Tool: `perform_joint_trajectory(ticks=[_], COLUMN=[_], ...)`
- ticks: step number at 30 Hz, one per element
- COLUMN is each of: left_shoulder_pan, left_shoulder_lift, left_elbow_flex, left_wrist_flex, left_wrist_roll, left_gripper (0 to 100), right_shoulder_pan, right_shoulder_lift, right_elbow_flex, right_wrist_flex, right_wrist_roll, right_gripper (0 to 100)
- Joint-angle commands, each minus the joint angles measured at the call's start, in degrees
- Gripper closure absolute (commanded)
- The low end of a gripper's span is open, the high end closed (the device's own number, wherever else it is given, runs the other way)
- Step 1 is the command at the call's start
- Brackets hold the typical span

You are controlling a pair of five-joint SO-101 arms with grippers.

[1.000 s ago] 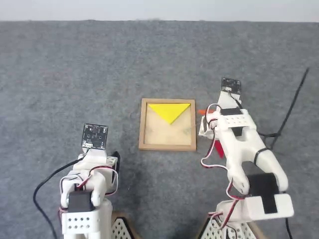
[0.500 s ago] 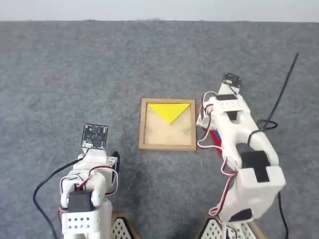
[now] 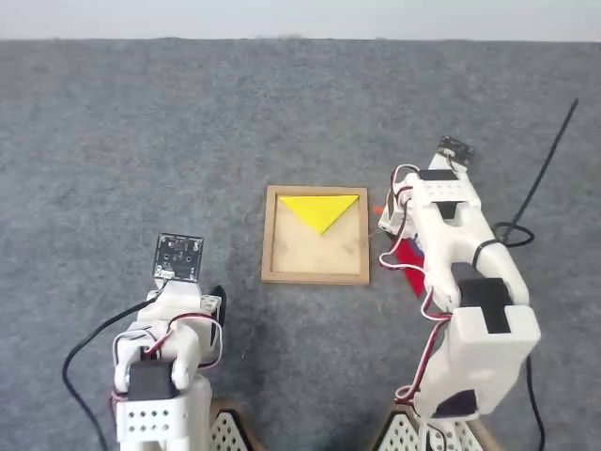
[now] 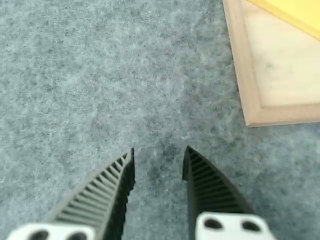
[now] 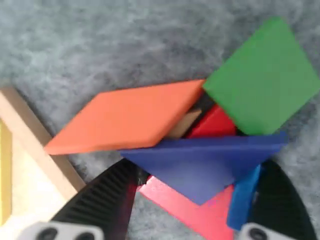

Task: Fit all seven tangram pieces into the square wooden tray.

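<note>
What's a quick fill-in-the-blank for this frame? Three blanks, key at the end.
1. The yellow triangle lies inside the wooden ____.
2. The left gripper hovers over bare carpet with its jaws ____.
3. The right gripper has its jaws either side of the blue triangle; the square piece beside that triangle is coloured ____.
Missing words: tray; open; green.
</note>
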Motion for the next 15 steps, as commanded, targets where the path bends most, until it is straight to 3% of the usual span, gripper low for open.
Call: perform_joint_trajectory(ticks=[1, 9, 15], left_shoulder_pan=[0.18, 0.18, 0.18], left_shoulder_lift=[-1.58, -1.58, -1.58], left_elbow_flex=[-0.48, -0.48, -0.48], left_wrist_flex=[0.53, 0.53, 0.53], left_wrist_roll=[-0.35, -0.35, -0.35], left_gripper=[85, 85, 85], right_shoulder_pan=[1.27, 1.98, 2.15], right_shoulder_lift=[-0.66, -10.15, -14.73], right_elbow_flex=[-2.20, -2.29, -2.29], right_wrist_flex=[0.84, 5.05, 9.98], right_wrist_roll=[-0.35, 5.36, 21.10], right_gripper=[70.2, 70.1, 70.2])
